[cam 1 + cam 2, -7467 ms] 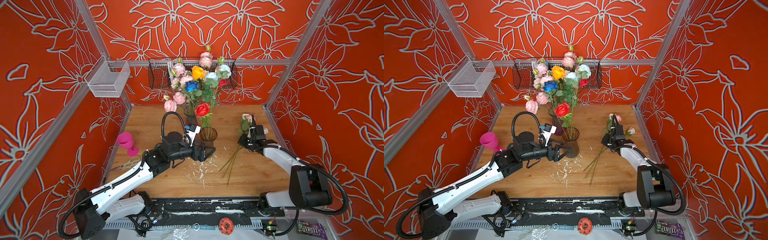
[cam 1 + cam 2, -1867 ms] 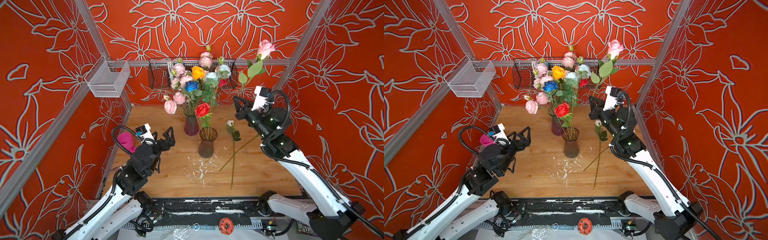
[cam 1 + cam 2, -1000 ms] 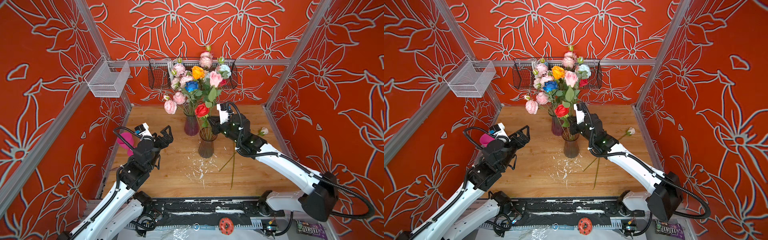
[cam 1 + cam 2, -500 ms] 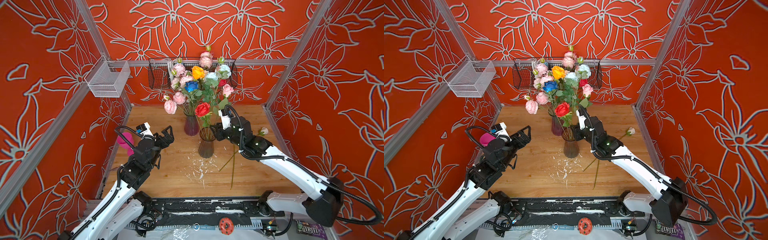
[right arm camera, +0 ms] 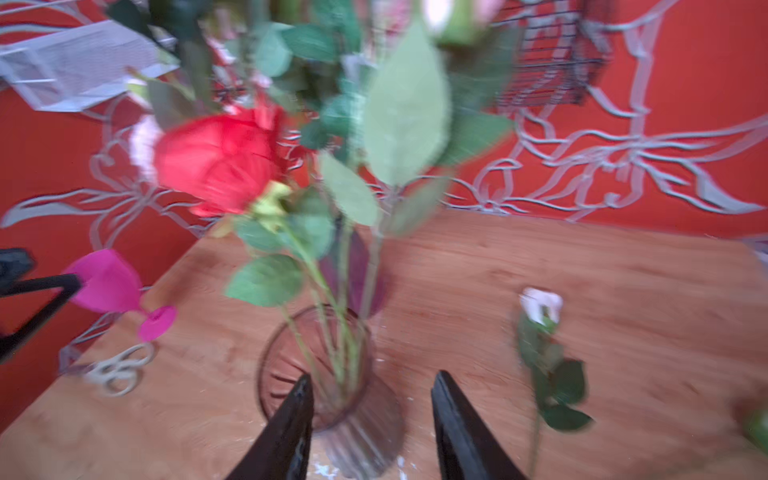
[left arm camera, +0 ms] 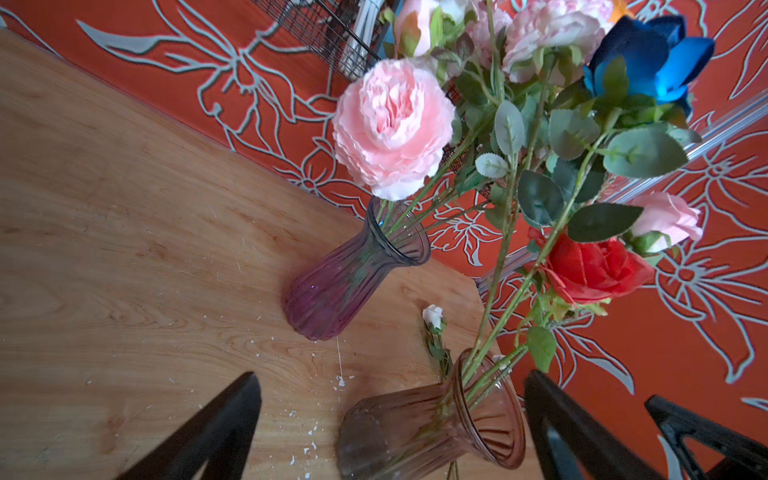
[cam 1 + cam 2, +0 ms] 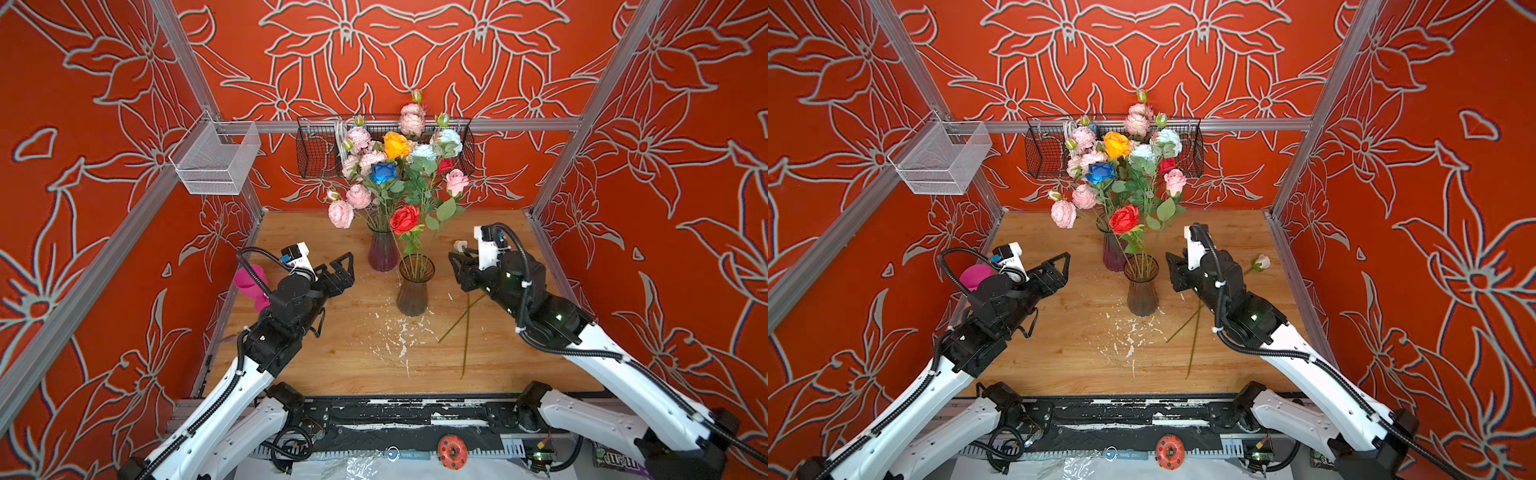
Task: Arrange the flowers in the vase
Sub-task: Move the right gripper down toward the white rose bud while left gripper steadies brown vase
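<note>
On the wooden table (image 7: 332, 365) just in front of the smoky glass vase, white flecks (image 7: 399, 332) lie scattered. To their right, two loose stems (image 7: 466, 332) cross on the wood and run back under the right arm.

Farther in, the left gripper (image 7: 341, 272) hovers above the table to the left of the vases, its jaws spread wide with nothing between them. Level with it on the other side, the right gripper (image 7: 455, 271) sits just right of the smoky glass vase (image 7: 412, 291) and apart from it. Its jaws are about half open and grip nothing; the right wrist view is blurred but shows a clear gap between the fingers.

That vase stands upright at mid-table and holds a few of the flowers (image 7: 395, 174): the red rose (image 7: 405, 219) and a pink rose (image 7: 456, 182) with broad leaves, leaning right. A white bud (image 7: 1261, 262) lies flat on the wood beyond the right arm. By the table's left edge are scissors (image 5: 116, 370) and a pink goblet (image 7: 248, 279).

Just behind the smoky glass vase, a purple vase (image 7: 382, 254) stands upright with most of the blooms: pale pink ones, a blue rose (image 7: 383, 172), an orange rose (image 7: 395, 144) and white ones. Which vase some of the tall stems belong to I cannot tell.

On the back wall hangs a black wire basket (image 7: 316, 153), and a white mesh basket (image 7: 216, 162) hangs from the left rail.
</note>
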Controlling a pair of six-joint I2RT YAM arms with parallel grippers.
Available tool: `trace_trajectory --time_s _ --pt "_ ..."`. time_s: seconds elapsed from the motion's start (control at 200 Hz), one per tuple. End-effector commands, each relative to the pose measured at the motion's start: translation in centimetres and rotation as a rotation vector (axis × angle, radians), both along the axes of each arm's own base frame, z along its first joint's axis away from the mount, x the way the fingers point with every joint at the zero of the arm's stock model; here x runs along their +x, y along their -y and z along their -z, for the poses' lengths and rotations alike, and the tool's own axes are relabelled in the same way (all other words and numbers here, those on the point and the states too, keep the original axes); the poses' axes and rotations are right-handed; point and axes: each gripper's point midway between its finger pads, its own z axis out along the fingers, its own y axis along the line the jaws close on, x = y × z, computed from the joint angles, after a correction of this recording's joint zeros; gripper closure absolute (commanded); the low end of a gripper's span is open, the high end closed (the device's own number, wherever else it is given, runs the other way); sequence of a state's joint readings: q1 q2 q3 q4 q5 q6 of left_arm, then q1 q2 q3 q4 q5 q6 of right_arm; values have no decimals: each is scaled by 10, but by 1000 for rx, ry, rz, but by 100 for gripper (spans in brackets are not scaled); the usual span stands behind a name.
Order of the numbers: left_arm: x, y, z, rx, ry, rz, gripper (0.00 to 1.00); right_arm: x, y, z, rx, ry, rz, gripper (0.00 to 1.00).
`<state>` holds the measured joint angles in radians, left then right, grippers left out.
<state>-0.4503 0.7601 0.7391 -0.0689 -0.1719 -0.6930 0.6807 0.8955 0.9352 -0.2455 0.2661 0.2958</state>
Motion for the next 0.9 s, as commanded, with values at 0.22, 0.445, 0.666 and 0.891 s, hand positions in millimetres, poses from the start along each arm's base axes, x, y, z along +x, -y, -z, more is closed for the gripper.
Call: trace_trajectory --time_s 0.22,0.445,0.666,0.891 --pt "5 64 0 -42 -49 291 6 2 82 125 -5 -250 315 50" --pt "-9 107 4 20 -66 456 6 30 75 186 7 -575 259 50" --pt "-12 133 15 33 -101 568 6 63 79 222 -26 -688 333 50" --pt "-25 158 15 57 -114 698 6 79 79 254 -65 -795 344 50"
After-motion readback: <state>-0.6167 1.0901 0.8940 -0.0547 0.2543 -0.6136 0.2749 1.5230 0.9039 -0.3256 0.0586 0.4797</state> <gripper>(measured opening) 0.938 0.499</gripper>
